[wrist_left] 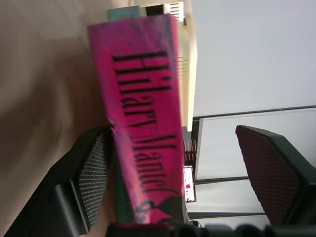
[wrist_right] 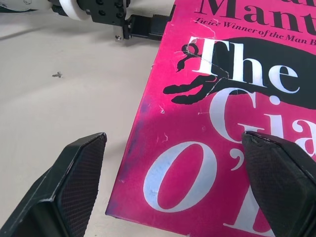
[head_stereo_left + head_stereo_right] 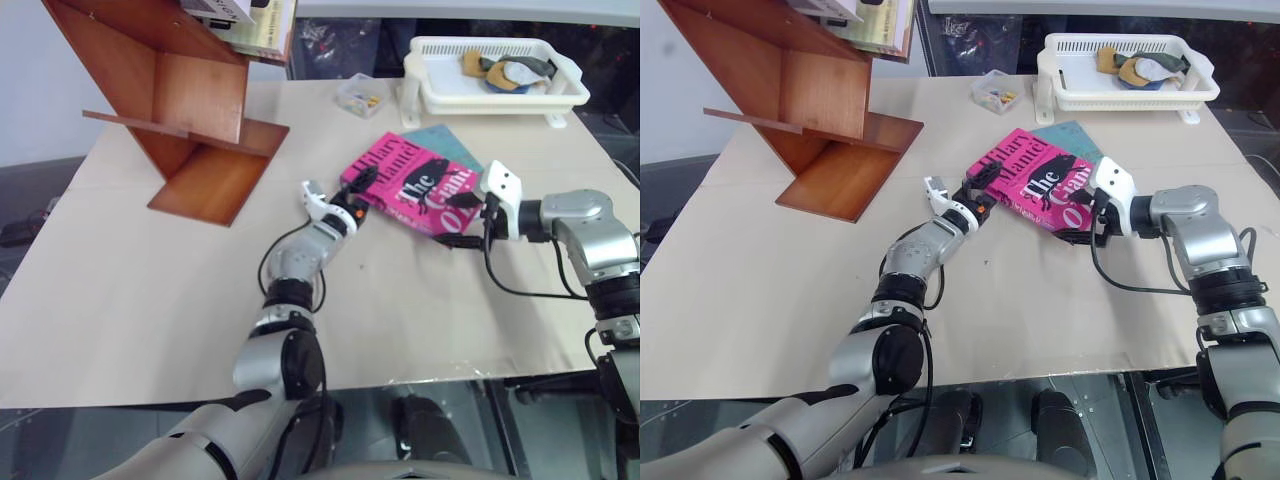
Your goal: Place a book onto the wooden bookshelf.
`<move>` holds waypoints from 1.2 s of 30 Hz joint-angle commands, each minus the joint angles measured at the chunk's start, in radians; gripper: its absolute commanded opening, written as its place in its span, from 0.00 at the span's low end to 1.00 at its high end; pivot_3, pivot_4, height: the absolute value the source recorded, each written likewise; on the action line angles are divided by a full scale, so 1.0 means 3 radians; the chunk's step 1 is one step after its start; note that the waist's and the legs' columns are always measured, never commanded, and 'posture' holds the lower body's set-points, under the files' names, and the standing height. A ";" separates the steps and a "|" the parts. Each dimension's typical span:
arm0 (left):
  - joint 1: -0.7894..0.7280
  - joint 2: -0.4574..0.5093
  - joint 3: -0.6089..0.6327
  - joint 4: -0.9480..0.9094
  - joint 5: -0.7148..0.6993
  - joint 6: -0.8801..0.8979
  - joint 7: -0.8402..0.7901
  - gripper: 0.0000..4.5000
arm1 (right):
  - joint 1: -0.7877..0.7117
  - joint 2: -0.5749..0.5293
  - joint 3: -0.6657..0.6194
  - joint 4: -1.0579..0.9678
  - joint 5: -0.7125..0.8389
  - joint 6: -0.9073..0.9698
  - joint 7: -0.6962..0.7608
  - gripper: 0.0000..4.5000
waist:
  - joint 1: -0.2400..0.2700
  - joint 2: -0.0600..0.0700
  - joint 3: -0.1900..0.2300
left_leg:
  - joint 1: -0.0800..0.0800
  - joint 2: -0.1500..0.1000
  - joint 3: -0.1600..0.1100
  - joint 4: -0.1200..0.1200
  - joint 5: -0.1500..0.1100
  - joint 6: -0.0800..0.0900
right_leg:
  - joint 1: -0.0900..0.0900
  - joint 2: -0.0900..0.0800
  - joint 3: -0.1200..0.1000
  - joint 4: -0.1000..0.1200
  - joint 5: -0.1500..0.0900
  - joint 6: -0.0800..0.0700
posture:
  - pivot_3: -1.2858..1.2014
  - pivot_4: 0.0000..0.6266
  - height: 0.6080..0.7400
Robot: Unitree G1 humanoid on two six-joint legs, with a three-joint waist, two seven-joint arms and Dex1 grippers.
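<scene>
Nearest the camera, the beige counter (image 3: 150, 300) is seen as a smooth, matte sheet. On it lies the book (image 3: 415, 185), a bright pink paperback with glossy cover and black and white lettering, resting partly on a teal book (image 3: 450, 140).

The left hand (image 3: 362, 192) is set at the book's near corner with its two black, ribbed fingers spread wide; in the left wrist view the pink cover edge stands between them, against one pad and apart from the other, so nothing is pinched yet. The right hand (image 3: 468, 228) is held at the book's opposite edge, its fingers likewise spread, one over the cover and one over the bare counter. Whether either pad actually touches the book there cannot be told for certain.

The task is judged barely begun: the book has yet to be gripped, lifted and carried.

Farther off stands a white slotted plastic basket (image 3: 500, 95), and at the far left the bookshelf (image 3: 190, 100), of flat, slanted, reddish-brown boards, with pale books (image 3: 255, 25) already on its upper board.
</scene>
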 commanded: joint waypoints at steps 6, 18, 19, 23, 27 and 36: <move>-0.0219 0.0010 0.0186 0.0338 -0.0052 0.0131 -0.0158 0.95 | 0.0050 -0.0020 0.0037 0.0090 -0.0103 0.0035 0.0063 1.00 | 0.0000 0.0000 -0.0001 | 0.0001 -0.0001 -0.0002 0.0000 0.0000 0.0000 | 0.0001 -0.0001 -0.0002 0.0000 0.0000 0.0000 | 0.52 0.24 1.00; -0.0430 0.0020 0.0509 0.0674 -0.0119 0.0114 -0.0195 0.95 | 0.0068 -0.0031 0.0058 0.0091 -0.0168 -0.0004 0.0082 1.00 | 0.0000 0.0000 -0.0002 | 0.0001 -0.0003 -0.0006 0.0001 0.0000 0.0000 | 0.0003 -0.0003 -0.0006 0.0001 0.0000 0.0000 | 0.52 0.24 1.00; -0.0437 0.0022 0.0523 0.0686 -0.0119 0.0104 -0.0192 0.95 | 0.0067 -0.0030 0.0056 0.0092 -0.0171 -0.0007 0.0083 1.00 | 0.0000 0.0000 -0.0002 | 0.0001 -0.0003 -0.0006 0.0001 0.0000 0.0000 | 0.0003 -0.0004 -0.0006 0.0001 0.0000 0.0000 | 0.52 0.24 1.00; -0.0453 0.0035 0.0555 0.0729 -0.0108 0.0071 -0.0185 0.84 | 0.0079 -0.0029 0.0046 0.0073 -0.0176 -0.0008 0.0083 1.00 | 0.0000 0.0000 -0.0002 | 0.0001 -0.0003 -0.0006 0.0001 0.0000 0.0000 | 0.0003 -0.0004 -0.0006 0.0001 0.0000 0.0000 | 0.52 0.24 1.00; -0.0453 0.0039 0.0539 0.0735 -0.0059 0.0042 -0.0207 0.50 | 0.0106 -0.0023 0.0034 0.0039 -0.0187 -0.0002 0.0085 1.00 | -0.0011 0.0001 -0.0002 | 0.0002 -0.0003 -0.0005 0.0001 0.0000 -0.0001 | 0.0003 -0.0004 -0.0005 0.0001 0.0000 0.0000 | 0.52 0.24 1.00; -0.0424 0.0051 0.0462 0.0686 0.0082 -0.0009 -0.0295 0.18 | 0.0107 -0.0028 -0.0007 -0.0010 -0.0174 0.0004 0.0095 1.00 | -0.0011 0.0001 -0.0002 | 0.0003 -0.0003 -0.0005 0.0000 0.0000 -0.0001 | 0.0003 -0.0004 -0.0004 0.0003 0.0000 0.0000 | 0.52 0.24 1.00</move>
